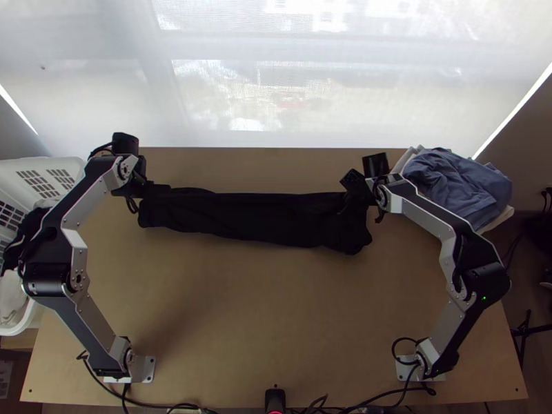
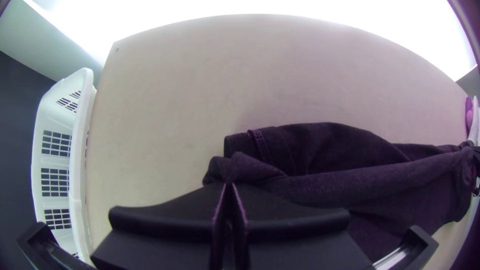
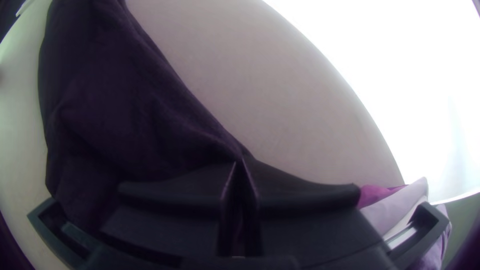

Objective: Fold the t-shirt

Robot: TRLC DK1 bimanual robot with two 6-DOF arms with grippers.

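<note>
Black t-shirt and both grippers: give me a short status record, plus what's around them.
T-shirt: black, a long narrow band between the grippers
Left gripper: shut on the t-shirt's end nearer the basket
Right gripper: shut on its opposite end, at an edge
Left side: white basket
Far right corner: blue cloth on a pile

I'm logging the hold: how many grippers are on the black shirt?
2: the left gripper pinches the shirt at the end nearer the basket, the right gripper its end nearer the blue cloth.
</note>
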